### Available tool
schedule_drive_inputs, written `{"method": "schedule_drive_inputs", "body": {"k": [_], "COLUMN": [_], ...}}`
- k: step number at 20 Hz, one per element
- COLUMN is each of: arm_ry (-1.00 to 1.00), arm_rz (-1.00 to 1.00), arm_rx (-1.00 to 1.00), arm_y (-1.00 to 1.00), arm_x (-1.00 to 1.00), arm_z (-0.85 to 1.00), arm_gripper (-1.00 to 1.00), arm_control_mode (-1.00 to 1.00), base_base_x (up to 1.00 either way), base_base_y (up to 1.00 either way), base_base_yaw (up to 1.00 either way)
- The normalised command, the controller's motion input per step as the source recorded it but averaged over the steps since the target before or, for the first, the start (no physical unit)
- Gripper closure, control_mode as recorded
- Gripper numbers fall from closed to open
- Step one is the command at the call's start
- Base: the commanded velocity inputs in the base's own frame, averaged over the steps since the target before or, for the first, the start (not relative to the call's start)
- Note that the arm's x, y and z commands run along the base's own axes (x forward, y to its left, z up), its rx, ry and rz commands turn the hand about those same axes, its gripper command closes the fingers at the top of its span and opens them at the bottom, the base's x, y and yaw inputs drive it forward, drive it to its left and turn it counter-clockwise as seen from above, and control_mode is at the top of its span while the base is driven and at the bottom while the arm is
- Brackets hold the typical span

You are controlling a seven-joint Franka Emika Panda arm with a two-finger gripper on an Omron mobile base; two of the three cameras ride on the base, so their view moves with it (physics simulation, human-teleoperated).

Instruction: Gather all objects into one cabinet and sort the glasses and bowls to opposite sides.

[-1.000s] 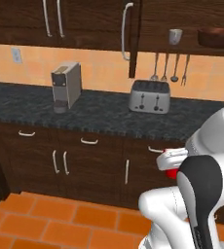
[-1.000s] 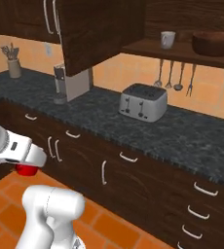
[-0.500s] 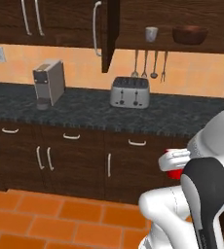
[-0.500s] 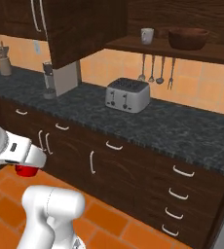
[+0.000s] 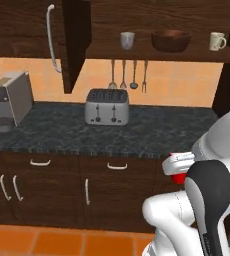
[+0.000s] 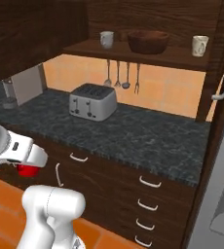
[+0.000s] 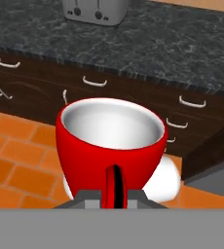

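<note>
I have the red cup (image 7: 111, 148) pinched in the end effector (image 7: 115, 194), its fingers nearly shut on the handle, carried low in front of the drawers below the bench (image 5: 152, 131); up on the shelf board of the open cabinet (image 6: 148, 54) I can see the grey cup (image 5: 127, 40) to the left, the wooden bowl (image 5: 171, 40) in the middle and the cream mug (image 5: 217, 41) to the right; I judge the gathering well along, with this cup not yet shelved and the sorting unfinished, since cups sit on both sides of the bowl.
</note>
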Motion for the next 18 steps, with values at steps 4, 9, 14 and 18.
{"method": "schedule_drive_inputs", "body": {"k": [4, 9, 14, 18], "arm_ry": [0.00, 0.00, 0.00, 0.00], "arm_rz": [0.00, 0.00, 0.00, 0.00], "arm_rx": [0.00, 0.00, 0.00, 0.00], "arm_y": [0.00, 0.00, 0.00, 0.00], "arm_x": [0.00, 0.00, 0.00, 0.00], "arm_z": [0.00, 0.00, 0.00, 0.00], "arm_gripper": [1.00, 1.00, 1.00, 1.00], "arm_control_mode": [1.00, 1.00, 1.00, 1.00], "base_base_x": [0.30, 0.81, 0.86, 1.00], "base_base_y": [-0.26, 0.29, 0.11, 0.00], "base_base_yaw": [-0.43, -0.28, -0.16, -0.14]}}
